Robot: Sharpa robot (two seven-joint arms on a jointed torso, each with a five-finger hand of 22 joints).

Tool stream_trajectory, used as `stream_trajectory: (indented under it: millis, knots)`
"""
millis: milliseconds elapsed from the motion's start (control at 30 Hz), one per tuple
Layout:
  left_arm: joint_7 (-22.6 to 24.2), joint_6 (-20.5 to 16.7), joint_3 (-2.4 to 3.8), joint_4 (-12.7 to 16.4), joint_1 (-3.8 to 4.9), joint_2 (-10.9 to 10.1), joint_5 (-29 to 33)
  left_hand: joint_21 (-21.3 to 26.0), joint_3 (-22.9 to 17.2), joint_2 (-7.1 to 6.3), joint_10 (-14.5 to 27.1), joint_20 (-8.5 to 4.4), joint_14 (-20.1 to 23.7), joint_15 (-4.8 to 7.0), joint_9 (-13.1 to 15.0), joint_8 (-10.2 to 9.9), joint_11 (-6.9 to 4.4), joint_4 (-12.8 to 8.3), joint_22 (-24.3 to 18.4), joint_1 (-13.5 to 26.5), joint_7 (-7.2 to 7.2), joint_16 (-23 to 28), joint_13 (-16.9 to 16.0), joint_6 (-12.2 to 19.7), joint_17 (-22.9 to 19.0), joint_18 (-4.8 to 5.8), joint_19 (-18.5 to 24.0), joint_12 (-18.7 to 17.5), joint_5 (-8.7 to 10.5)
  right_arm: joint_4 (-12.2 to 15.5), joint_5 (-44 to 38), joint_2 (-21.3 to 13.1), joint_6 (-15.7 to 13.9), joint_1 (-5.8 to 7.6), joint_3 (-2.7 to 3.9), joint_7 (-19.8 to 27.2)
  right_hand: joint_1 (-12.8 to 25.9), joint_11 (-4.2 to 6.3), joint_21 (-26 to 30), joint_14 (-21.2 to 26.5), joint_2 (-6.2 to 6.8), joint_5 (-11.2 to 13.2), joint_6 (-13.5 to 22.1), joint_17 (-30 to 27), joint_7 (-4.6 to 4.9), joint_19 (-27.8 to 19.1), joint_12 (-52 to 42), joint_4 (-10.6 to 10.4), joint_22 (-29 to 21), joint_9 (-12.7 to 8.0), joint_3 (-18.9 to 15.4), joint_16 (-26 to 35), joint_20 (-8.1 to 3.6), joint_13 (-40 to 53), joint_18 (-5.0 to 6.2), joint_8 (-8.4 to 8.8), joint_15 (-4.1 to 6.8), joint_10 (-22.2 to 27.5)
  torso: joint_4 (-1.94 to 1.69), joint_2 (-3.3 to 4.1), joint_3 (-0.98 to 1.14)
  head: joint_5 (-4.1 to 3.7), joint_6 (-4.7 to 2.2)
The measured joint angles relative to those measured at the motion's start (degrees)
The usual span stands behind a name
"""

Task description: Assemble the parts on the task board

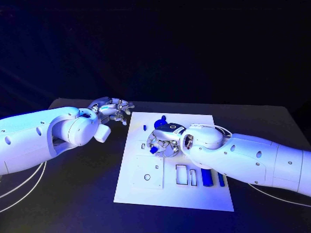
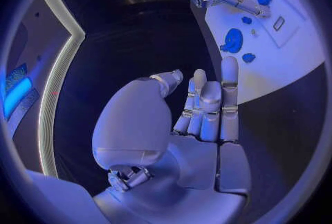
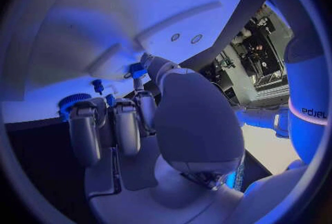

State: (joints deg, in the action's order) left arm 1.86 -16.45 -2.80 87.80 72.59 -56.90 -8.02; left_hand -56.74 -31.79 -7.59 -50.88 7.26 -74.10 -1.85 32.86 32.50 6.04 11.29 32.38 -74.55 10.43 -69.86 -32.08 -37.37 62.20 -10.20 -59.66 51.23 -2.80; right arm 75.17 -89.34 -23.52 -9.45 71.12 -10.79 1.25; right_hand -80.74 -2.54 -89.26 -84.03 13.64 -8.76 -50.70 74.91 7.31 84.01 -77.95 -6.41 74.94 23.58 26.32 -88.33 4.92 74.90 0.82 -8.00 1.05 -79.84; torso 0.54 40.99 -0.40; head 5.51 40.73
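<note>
While the left hand hangs over the dark tabletop just off the far-left corner of the task board, its fingers stand nearly straight and side by side, thumb apart, with nothing in them. The white board is a long rectangle, its long axis running from near to far, and it lies in the middle of the tabletop. Toward its far edge a round blue part sits with smaller blue pieces near it. Further right, the right hand is down over the middle of the board, fingers curled in, and a small blue part shows between the thumb and a fingertip, pinched well above the board surface; which way that piece points I cannot tell. To the near right of that hand lie slim rectangular slots, and beside them a blue bar rests flat on the board, its long axis running near to far, parallel to the board's long edge.
</note>
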Motion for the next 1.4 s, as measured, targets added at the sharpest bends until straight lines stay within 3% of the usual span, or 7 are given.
stream_trajectory:
  millis: [333,1167,1400]
  knots:
    - [0.15,-0.03,0.0,-0.13,0.01,0.16,0.12,0.22,-0.17,0.23,0.0,0.0,0.0,0.0,-0.05,0.0,0.0,0.17,-0.08,-0.23,0.0,0.0,0.19,0.0,0.0,0.0,0.0,0.0,0.0,0.06,-0.03,-0.68,-0.08,-0.06,-0.02,-0.09,1.22,-0.03,0.0,0.0,-1.22,1.33,-4.22,0.0,-0.13,0.0,-0.24,0.81,-0.01,0.22,2.81,0.0,0.0,0.0,0.0,-1.52,0.0,-0.4,0.07,0.01,0.09,0.1,0.27]
    - [-0.01,0.11,0.0,-0.78,0.0,0.61,0.02,0.22,-0.33,0.23,0.0,0.0,0.0,0.0,-0.12,0.22,0.0,0.01,-0.2,-0.23,-0.01,0.0,0.28,0.0,-0.12,0.01,0.0,0.0,0.0,0.26,0.12,-1.33,-0.6,-0.07,0.03,-0.78,2.28,-0.01,-0.01,0.0,-1.08,1.55,-4.59,-0.01,0.05,0.0,-0.23,0.96,-0.03,0.13,3.27,0.0,0.01,0.04,0.0,-1.55,-0.01,-0.42,0.07,-0.05,0.07,-0.21,0.34]
    - [-0.1,0.18,0.0,-0.84,0.0,0.69,-0.04,0.22,-0.33,0.23,-0.01,0.0,0.0,0.0,-0.11,0.21,0.0,0.01,-0.2,-0.23,-0.01,0.0,0.36,0.0,-0.21,0.01,0.0,0.0,0.0,0.59,0.34,-1.43,-1.32,-0.11,0.0,-2.14,4.15,0.29,-0.44,-0.01,-2.92,-0.13,-6.83,0.04,-0.52,0.0,-0.7,0.51,-0.03,0.49,4.66,0.01,0.01,0.04,0.0,-3.3,0.41,-0.73,0.01,-0.05,0.05,-0.37,0.34]
